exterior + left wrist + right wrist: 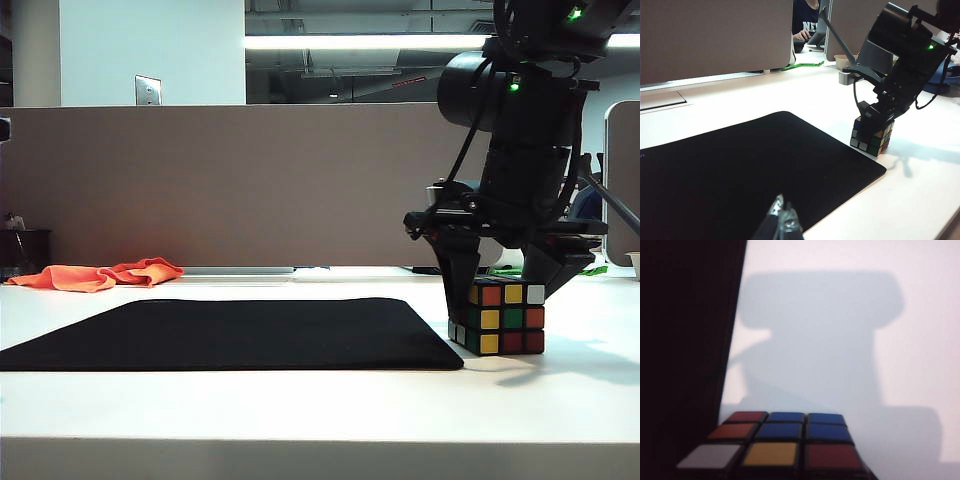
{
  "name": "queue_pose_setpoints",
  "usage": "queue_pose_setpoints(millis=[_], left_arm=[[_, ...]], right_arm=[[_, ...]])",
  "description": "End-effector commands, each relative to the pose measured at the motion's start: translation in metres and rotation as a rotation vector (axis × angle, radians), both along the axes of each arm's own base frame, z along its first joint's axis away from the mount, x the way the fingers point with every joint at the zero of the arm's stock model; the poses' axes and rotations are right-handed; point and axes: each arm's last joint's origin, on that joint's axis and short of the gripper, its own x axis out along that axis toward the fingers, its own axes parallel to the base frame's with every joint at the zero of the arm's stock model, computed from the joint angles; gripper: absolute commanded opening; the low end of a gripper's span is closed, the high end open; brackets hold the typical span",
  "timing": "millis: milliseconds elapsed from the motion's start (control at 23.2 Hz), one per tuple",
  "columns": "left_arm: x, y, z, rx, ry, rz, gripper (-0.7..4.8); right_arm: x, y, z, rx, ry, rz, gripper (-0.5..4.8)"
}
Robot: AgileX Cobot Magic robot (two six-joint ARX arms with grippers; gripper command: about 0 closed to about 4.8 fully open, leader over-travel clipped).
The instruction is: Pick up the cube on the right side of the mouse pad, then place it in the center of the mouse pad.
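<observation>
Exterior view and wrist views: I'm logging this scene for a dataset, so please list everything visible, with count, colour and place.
cube: one, black-edged with mixed stickers, on the white table just right of the mouse pad.
mouse pad: one, black, flat on the table, nothing on it.
cloth: one, orange, crumpled at the table's far left.
table: one, white.
partition: two, beige, behind the table.
cup: one, pale, at the table's back right.
person: one, dark shirt, seated beyond the partitions.
right gripper: one, black, fingers straddling the cube; contact unclear.
left gripper: one, tips above the mouse pad's near edge.
</observation>
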Motion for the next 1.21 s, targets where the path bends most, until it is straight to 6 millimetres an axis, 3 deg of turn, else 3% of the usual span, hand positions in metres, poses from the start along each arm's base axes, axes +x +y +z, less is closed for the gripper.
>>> queue_pose_setpoints(millis=[43, 302, 734, 949, 1208], left_arm=[[0.0, 0.0, 0.002, -0.001, -0.011, 0.003, -0.06], [0.0, 0.0, 0.002, -0.001, -0.011, 0.003, -0.06], [0.0, 0.0, 0.002, -0.001, -0.011, 0.007, -0.06], [0.0, 0.001, 0.002, -0.002, -0.012, 0.029, -0.06], [0.0, 0.001, 0.002, -0.005, -0.008, 0.029, -0.06]], right_arm=[[0.0, 0.001, 0.003, 0.011, -0.017, 0.0, 3.03], [0.008, 0.005, 0.019, 0.042, -0.069, 0.004, 3.04], [0.024, 0.033, 0.077, 0.214, -0.237, 0.035, 3.05], [0.016, 0.07, 0.094, 0.295, -0.344, 0.126, 3.05], [0.015, 0.125, 0.08, 0.346, -0.332, 0.198, 3.05]])
